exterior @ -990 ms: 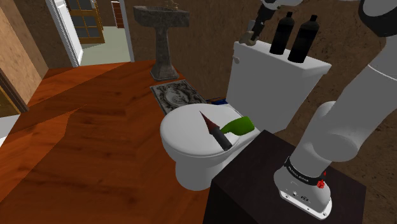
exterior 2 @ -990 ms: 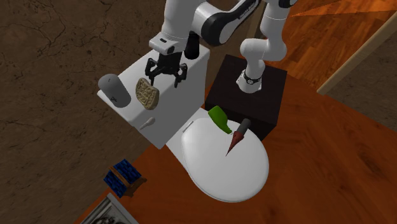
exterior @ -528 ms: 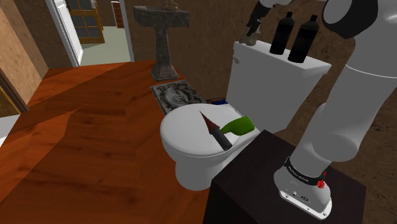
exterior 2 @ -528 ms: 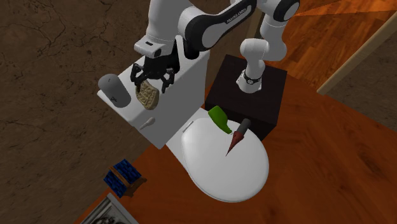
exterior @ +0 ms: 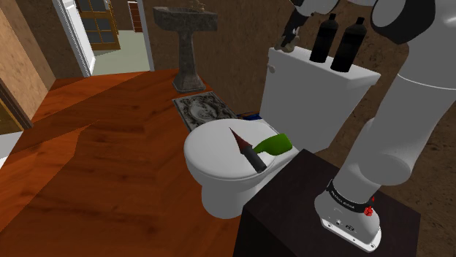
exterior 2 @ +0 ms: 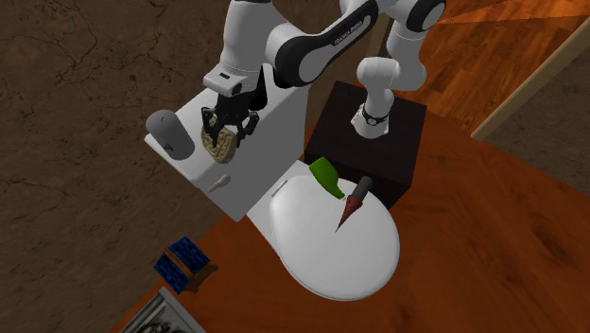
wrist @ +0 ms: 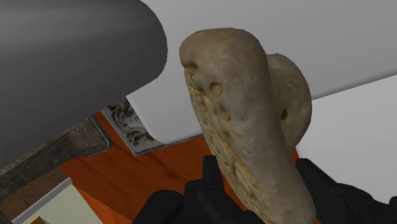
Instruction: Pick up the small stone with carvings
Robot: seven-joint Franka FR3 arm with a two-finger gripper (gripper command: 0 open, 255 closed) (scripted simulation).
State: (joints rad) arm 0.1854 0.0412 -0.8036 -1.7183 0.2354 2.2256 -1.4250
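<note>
- One all-black pincer (exterior 2: 227,132) is seen lowered over the top of a white toilet tank (exterior 2: 189,153), at the end nearer the second exterior view's left.
- Both fingers (wrist: 208,181) are open on opposite sides of the small tan stone (wrist: 248,108); the stone is not yet grasped.
- Pitted carvings are noted along the stone's narrow edge in the wrist view.
- The stone (exterior 2: 219,145) is placed at the tank top; whether it touches that surface cannot be told.
- A grey cylinder (exterior 2: 168,131) is recorded upright on the tank just beside the stone, on the side away from the arm.
- Two black bottles (exterior: 324,36) are observed standing on the tank's other end in the shoulder view, near the pincer (exterior: 290,33).
- A green object (exterior 2: 325,175) and a dark pointed tool (exterior 2: 353,203) with a reddish tip are found lying on the closed toilet lid (exterior 2: 331,246), well apart from the stone.
- The arm is mounted on a dark stand (exterior: 292,219) just beside the toilet.
- A red-brown wooden floor (exterior: 109,168) is noted around the toilet.
</note>
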